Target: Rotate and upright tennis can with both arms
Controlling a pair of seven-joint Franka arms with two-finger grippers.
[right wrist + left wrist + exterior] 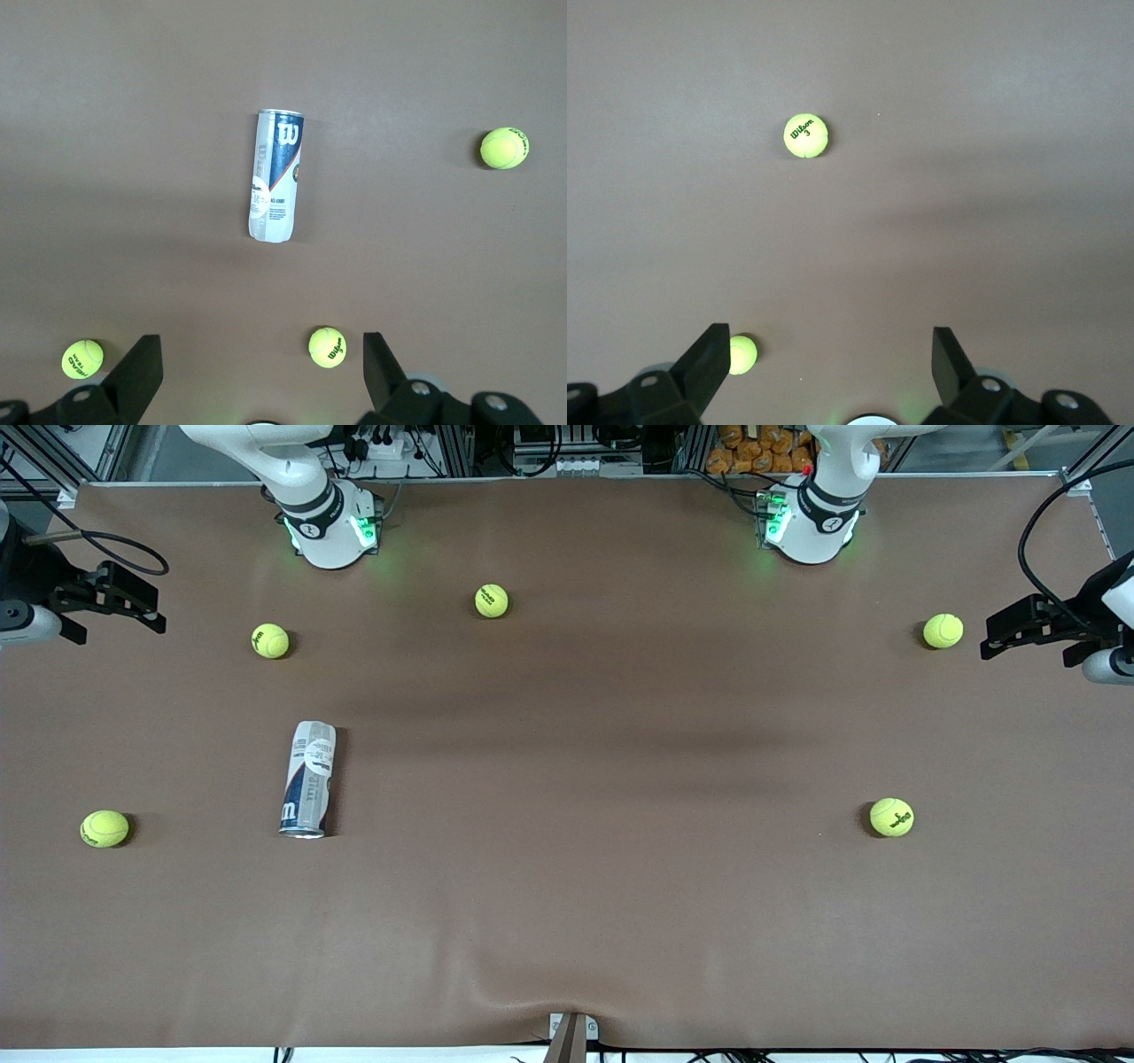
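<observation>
The tennis can [308, 779] lies on its side on the brown table [585, 921], toward the right arm's end, its metal-rimmed end nearer the front camera. It also shows in the right wrist view [275, 174], white and dark blue with a "W" logo. My right gripper [120, 615] hangs open and empty high over the right arm's end of the table; its fingers [142, 363] stand wide apart. My left gripper [1032, 642] hangs open and empty high over the left arm's end, its fingers [713, 354] wide apart. Neither gripper is near the can.
Several yellow-green tennis balls lie scattered: one [104, 828] beside the can toward the table's end, one [270, 640] farther than the can, one [492, 600] between the arm bases, two [943, 631] [891, 817] toward the left arm's end.
</observation>
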